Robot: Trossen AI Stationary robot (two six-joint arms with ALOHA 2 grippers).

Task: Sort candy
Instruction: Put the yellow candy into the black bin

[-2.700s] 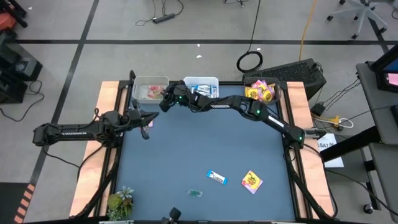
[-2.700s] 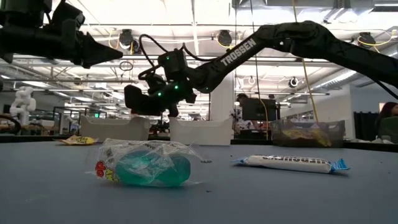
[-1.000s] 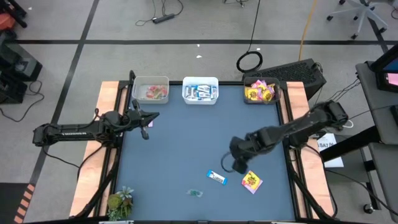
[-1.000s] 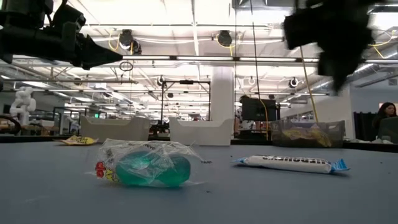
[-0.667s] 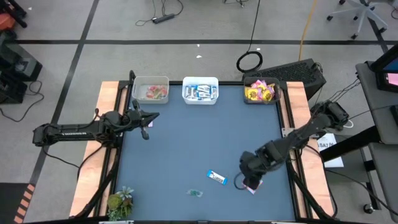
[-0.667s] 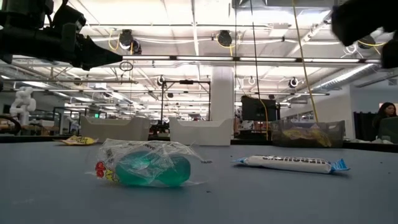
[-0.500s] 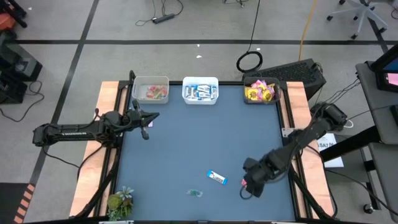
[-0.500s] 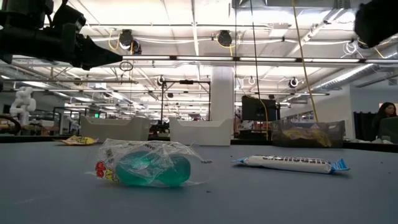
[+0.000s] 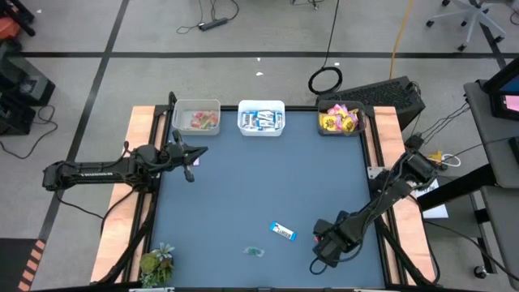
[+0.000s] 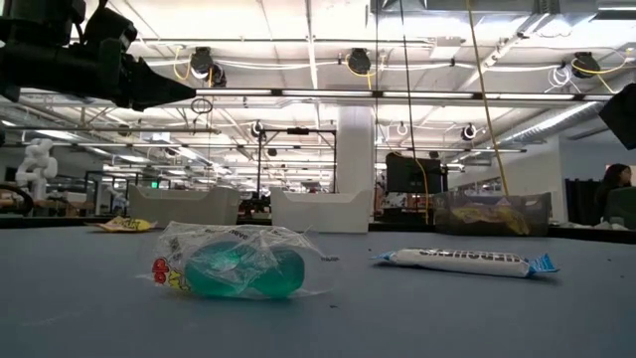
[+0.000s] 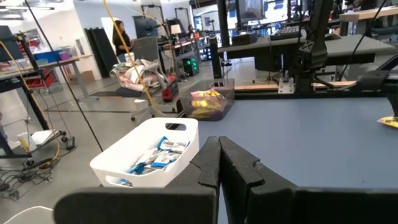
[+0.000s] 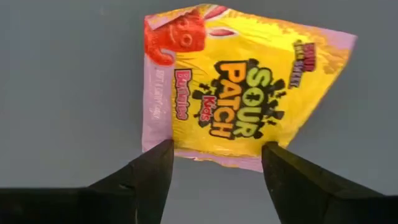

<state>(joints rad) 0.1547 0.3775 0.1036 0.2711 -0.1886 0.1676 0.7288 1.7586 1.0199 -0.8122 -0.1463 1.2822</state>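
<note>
Left tool [image 11: 219,163]: fingers pressed together on nothing, parked over the left edge of the worktop [image 9: 268,178], just waiting.
Green candy [image 10: 238,268]: near the front edge; crinkly clear wrap around a hard-looking lump, so I'd guess slippery, pinch the lump and not the loose film.
Blue-and-white bar [image 9: 282,232]: just right of the green one, flat and slim; looks stiff enough to take across its narrow width.
Yellow packet [image 12: 239,102]: flat on the worktop, front right, under the right tool. Light, floppy foil I reckon, so come straight down and nip it across the short side.
Right tool [image 12: 217,163]: fingers spread wide either side of the packet's edge, nothing held yet.
</note>
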